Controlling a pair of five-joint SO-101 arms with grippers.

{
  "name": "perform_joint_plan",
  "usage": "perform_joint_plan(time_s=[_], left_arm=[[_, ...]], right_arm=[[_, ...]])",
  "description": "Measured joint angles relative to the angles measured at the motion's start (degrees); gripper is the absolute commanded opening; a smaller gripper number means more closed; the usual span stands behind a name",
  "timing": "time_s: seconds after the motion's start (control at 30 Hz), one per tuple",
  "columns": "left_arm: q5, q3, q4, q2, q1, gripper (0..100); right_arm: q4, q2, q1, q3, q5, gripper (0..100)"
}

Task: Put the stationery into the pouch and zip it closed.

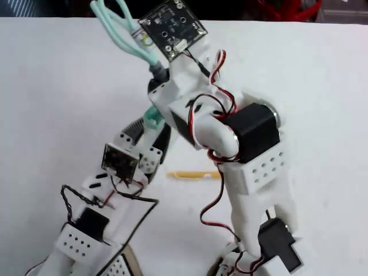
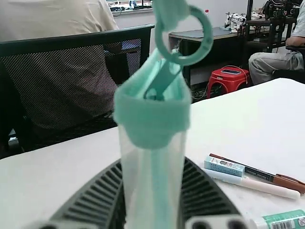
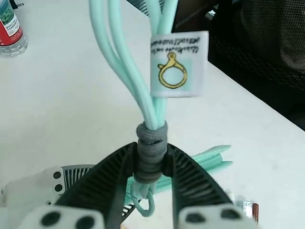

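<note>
**High view.** The right arm's white links cross the middle of the white table (image 1: 57, 86) and cover much of it. At upper centre the right gripper (image 1: 156, 73) is clamped on a bundle of mint-green cord loops (image 1: 112, 23), which fan toward the upper left. Just below it the left gripper (image 1: 150, 123) holds the clear plastic pouch with a mint-green zip band (image 1: 152, 117); a green sliver of it shows between the arms. A yellow pencil (image 1: 192, 174) lies at centre, its right end covered by the right arm.

**Left wrist view.** The left gripper (image 2: 152, 174) pinches the pouch (image 2: 152, 119) upright at frame centre between ribbed black jaws. A mint-green ring (image 2: 206, 36) hangs over the pouch mouth. At lower right, apart from the pouch, lie a mint eraser box (image 2: 224, 166), a white marker (image 2: 259, 186) and a brown-capped pen (image 2: 286, 181), close together. A green-labelled tube (image 2: 281, 220) is cut by the corner. A black mesh chair (image 2: 57, 81) and a red stool (image 2: 232, 78) stand behind the table.

**Right wrist view.** The right gripper (image 3: 151, 160) is narrowed around a grey sleeve (image 3: 151, 140) that binds the cords (image 3: 114, 52). A white label tag (image 3: 180, 64) hangs on them. A plastic bottle (image 3: 9, 24) stands at upper left.
</note>
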Motion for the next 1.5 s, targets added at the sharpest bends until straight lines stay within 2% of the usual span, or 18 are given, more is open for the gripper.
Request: perform_joint_plan(time_s=[0.23, 0.67, 1.17, 1.5], left_arm=[[0.0, 0.0, 0.0, 0.0, 0.0, 9], [-0.1, -0.2, 2.5, -0.7, 2.9, 9], [-0.1, -0.2, 2.5, -0.7, 3.1, 9], [-0.1, -0.2, 2.6, -0.8, 3.1, 9]], right_arm=[[-2.8, 1.4, 3.7, 0.0, 0.0, 1.8], [-13.0, 14.6, 9.1, 0.1, 0.0, 1.8], [-15.6, 15.5, 18.5, 0.1, 0.0, 1.8], [-15.6, 15.5, 19.0, 0.1, 0.0, 2.1]])
